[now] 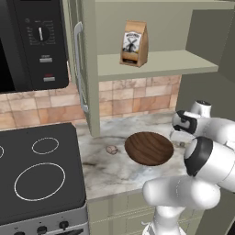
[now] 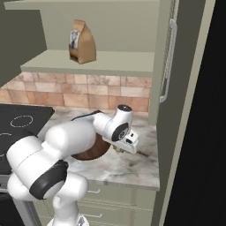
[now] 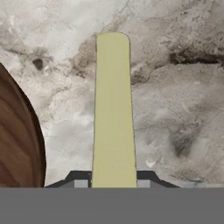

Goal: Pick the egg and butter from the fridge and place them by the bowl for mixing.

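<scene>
The marble tabletop (image 1: 110, 172) fills the middle of the left base view, with the black stove (image 1: 41, 174) at lower left and a brown paper bag (image 1: 134, 43) on the open shelf at the top. At the centre sits the bowl (image 1: 149, 148), dark wood and shallow, the marker that both items are meant to end beside. The egg (image 1: 111, 149) already lies on the marble just to the bowl's left in that view, apart from its rim, so that half of the task looks done. In the right base view the white arm bends low over the tabletop at centre frame, bringing the claw (image 2: 120, 149) down on the bowl's other side. In the hand view the butter (image 3: 113, 109) runs up the middle of the frame, the claw's two dark tips clamped on its lower end, with the bowl's rim at the left edge. Holding it low over bare marble beside the bowl suggests a set-down there.
</scene>
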Tool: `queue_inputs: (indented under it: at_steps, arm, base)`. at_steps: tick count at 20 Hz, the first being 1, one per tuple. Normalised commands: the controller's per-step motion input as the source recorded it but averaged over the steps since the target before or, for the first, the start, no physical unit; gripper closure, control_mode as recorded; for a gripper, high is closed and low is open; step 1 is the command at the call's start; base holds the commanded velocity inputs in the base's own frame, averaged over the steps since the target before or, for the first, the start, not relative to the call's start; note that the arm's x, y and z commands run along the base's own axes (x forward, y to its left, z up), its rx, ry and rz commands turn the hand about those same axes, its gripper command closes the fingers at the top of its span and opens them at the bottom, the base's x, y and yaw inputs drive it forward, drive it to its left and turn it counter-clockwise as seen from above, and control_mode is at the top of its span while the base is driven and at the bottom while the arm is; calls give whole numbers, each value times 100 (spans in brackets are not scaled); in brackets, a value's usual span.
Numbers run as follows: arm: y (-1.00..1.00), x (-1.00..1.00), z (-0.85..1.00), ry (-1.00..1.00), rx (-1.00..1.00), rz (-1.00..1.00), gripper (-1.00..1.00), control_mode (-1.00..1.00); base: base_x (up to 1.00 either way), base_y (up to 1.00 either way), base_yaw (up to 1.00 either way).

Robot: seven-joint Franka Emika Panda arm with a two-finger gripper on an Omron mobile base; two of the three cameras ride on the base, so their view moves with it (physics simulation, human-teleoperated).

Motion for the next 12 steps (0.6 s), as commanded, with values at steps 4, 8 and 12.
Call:
queue_inputs:
  at_steps: [4,8,12]
  arm:
    - [0,25,-10,0,8,1,100,-100]
    - [0,13,-15,-4,8,3,100,-100]
    - [-1,8,-19,-6,4,3,100,-100]
  base:
    - [0,0,0]
    - [0,0,0]
    - [0,0,0]
